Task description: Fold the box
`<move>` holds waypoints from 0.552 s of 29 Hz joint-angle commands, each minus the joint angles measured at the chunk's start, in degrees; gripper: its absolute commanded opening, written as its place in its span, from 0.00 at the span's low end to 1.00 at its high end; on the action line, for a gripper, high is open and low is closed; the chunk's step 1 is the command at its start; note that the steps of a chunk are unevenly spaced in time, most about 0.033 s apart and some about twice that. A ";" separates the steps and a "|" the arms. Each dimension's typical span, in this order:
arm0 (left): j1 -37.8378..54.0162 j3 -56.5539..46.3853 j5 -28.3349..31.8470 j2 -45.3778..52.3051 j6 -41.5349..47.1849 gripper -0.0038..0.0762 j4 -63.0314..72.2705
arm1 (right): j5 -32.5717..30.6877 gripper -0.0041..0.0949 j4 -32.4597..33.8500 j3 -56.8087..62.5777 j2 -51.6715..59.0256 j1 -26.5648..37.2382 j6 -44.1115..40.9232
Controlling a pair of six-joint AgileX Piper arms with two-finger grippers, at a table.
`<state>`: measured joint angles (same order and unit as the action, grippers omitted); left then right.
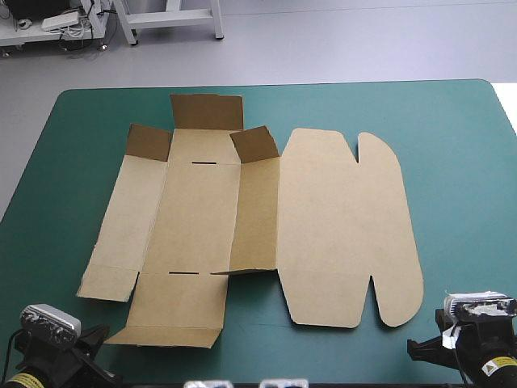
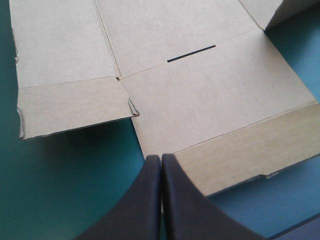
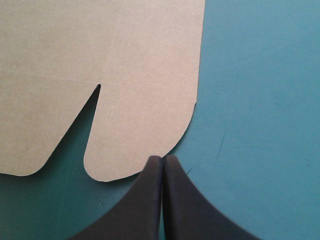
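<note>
The brown box (image 1: 202, 210) lies as an unfolded sheet in the middle of the table. Its three far flaps (image 1: 207, 111) stand up, and the side wall next to the lid is tilted up a little. The wide lid (image 1: 339, 226) with rounded tabs lies flat on the right. My left gripper (image 1: 97, 338) is shut by the table's near left corner. In its wrist view, the left gripper (image 2: 161, 158) points at the edge of the near flap (image 2: 210, 105). My right gripper (image 1: 416, 347) is shut near the near right corner. In its wrist view, the right gripper (image 3: 162, 159) sits just short of the lid's rounded tab (image 3: 145, 100).
The teal-green cover (image 1: 460, 162) shows in a broad band right of the lid and a narrower one left of the box. Two thin slots (image 1: 204, 163) are cut in the base panel's fold lines. The near flap's end strip (image 1: 166, 335) is slightly bent up.
</note>
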<state>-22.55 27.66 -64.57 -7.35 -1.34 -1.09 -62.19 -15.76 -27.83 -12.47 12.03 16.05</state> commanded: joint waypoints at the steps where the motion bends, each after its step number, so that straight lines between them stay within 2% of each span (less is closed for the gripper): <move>1: -0.26 1.44 3.46 -0.97 0.43 0.04 0.02 | 3.36 0.03 -0.90 -1.43 -0.81 0.02 0.46; 11: -0.26 1.44 3.34 -0.97 0.57 0.04 0.02 | 3.36 0.03 -0.90 -1.43 -0.81 0.02 0.46; 16: -0.26 1.90 3.34 -1.37 3.48 0.04 -0.20 | 3.36 0.03 -0.90 -1.43 -0.81 0.02 0.46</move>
<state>-22.55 27.66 -64.57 -7.35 0.00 -1.35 -62.19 -15.76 -27.83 -12.47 12.03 16.05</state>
